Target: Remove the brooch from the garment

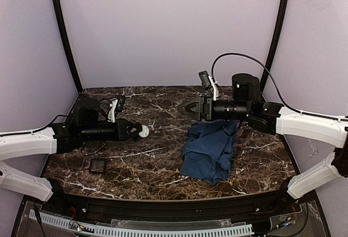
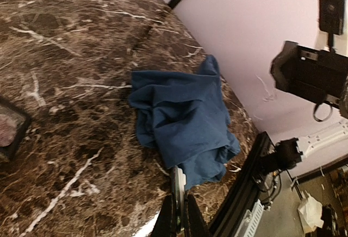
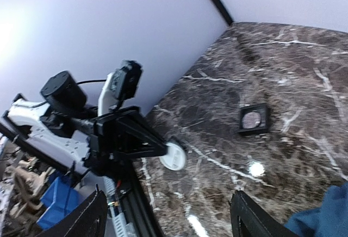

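Note:
The brooch (image 1: 143,131) is a small whitish round piece held at the tips of my left gripper (image 1: 136,131), a little above the table's left half. The left wrist view shows it edge-on (image 2: 178,185) between my shut fingers (image 2: 166,218). The right wrist view shows it as a white disc (image 3: 174,156). The blue garment (image 1: 209,147) lies crumpled on the right half of the table, apart from the brooch, and also shows in the left wrist view (image 2: 179,123). My right gripper (image 1: 187,108) is open and empty above the garment's far edge, its fingers (image 3: 81,215) wide apart.
A small black square tray (image 1: 98,165) lies near the front left of the marble table and another shows in the right wrist view (image 3: 253,119). Lilac walls enclose the back and sides. A black rail (image 1: 163,210) runs along the near edge.

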Robot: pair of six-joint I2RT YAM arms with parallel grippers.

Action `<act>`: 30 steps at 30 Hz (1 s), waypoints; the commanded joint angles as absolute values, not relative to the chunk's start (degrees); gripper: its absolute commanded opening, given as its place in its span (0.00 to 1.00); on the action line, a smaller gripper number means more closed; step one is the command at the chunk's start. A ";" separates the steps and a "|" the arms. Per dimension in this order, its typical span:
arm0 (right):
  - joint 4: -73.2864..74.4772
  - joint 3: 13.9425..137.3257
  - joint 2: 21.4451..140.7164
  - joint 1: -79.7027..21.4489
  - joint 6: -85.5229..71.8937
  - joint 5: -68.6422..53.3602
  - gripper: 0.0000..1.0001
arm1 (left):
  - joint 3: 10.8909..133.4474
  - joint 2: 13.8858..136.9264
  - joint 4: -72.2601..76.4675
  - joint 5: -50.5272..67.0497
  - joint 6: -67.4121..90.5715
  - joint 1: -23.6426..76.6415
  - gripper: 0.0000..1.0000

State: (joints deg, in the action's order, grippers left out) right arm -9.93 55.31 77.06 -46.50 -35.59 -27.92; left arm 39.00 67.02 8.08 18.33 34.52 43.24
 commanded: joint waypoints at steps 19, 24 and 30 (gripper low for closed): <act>21.50 53.63 62.42 -24.70 -24.00 6.31 0.91 | 32.08 54.92 -46.37 -19.61 53.05 37.35 0.01; 20.96 52.30 61.55 -22.06 -24.84 4.05 0.91 | 33.00 57.46 -47.46 -21.15 52.66 37.35 0.01; 20.50 51.15 61.04 -21.02 -25.69 3.28 0.91 | 33.68 59.60 -48.11 -21.88 51.84 37.33 0.01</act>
State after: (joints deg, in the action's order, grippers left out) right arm 20.64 52.38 62.02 -21.63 -25.36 4.43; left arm 32.95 59.33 -45.80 -19.88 51.68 37.60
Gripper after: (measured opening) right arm 0.905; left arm 0.020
